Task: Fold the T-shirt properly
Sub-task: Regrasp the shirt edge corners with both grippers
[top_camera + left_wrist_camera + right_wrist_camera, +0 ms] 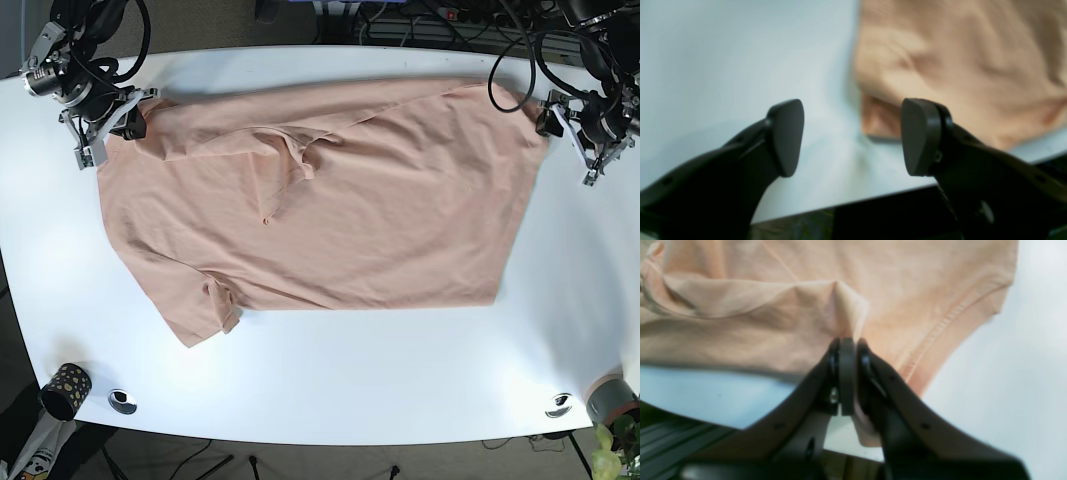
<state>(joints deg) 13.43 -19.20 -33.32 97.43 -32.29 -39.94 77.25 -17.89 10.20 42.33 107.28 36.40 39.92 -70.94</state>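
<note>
The right end effector [847, 350] is clamped on a pinched fold of the peach cotton T-shirt [330, 210] near the white surface's [330, 380] far left corner. The left end effector [852, 136] gapes wide, holding nothing, beside the shirt's right edge. A small dark speckled cup [65, 388] stands at the near left corner; no writing is legible.

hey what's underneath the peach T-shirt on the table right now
Only the white tabletop shows around the peach cotton T-shirt; the shirt lies spread on it. Whatever sits beneath the fabric is covered. The right gripper pinches one edge, lifting a small fold.
</note>
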